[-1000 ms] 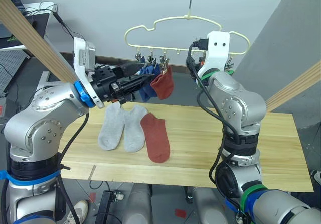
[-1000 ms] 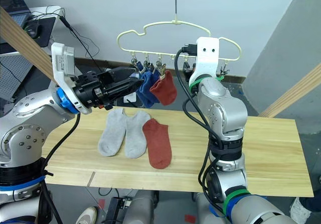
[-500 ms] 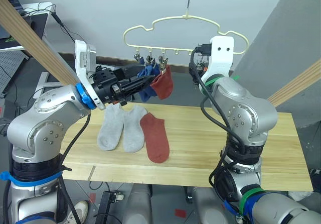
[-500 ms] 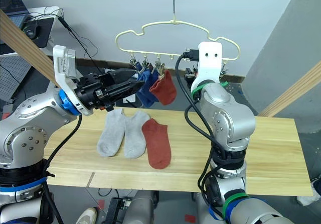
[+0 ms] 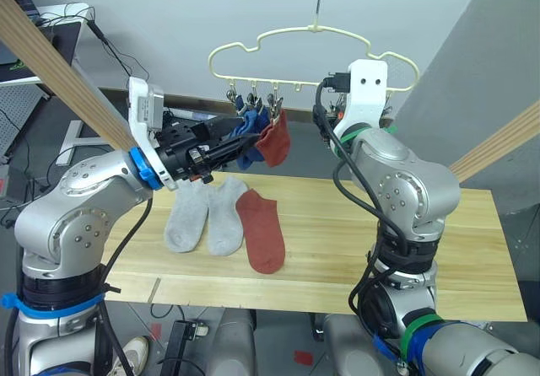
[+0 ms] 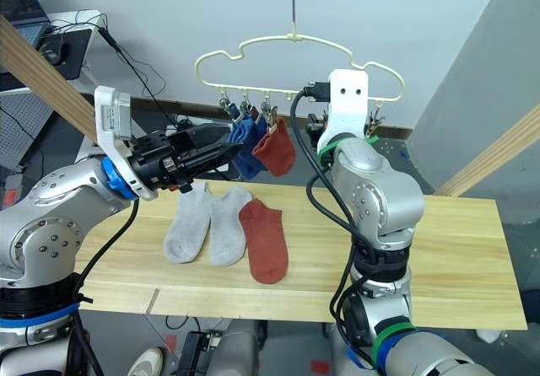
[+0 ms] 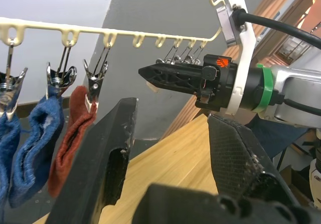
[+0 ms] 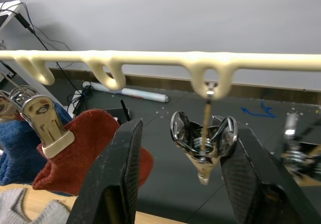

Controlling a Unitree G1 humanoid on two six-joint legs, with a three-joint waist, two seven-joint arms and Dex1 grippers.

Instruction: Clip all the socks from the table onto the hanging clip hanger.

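The pale-yellow clip hanger [image 5: 291, 30] hangs above the table's [image 5: 472, 249] far edge. Two blue socks [image 5: 245, 131] and one rust red sock [image 5: 274, 140] hang from its left clips. Two light grey socks [image 5: 187, 216] lie side by side on the table, a second rust red sock [image 5: 260, 228] to their right. My left gripper [image 5: 249, 142] is open and empty, its tips just left of the hanging red sock [image 7: 70, 133]. My right gripper [image 8: 189, 131] is open at the hanger bar [image 8: 150, 58], its fingers on either side of a free metal clip [image 8: 203, 146].
Flat-sided pale wooden poles slant down at the left [image 5: 51, 56] and the right [image 5: 498, 144]. Behind the left pole a desk holds devices and cables [image 5: 59, 22]. A grey wall stands behind the hanger. The table's right half [image 5: 489, 224] is bare wood.
My left arm has sunk slightly. My right arm has only swayed a little at the hanger. The socks have not moved.
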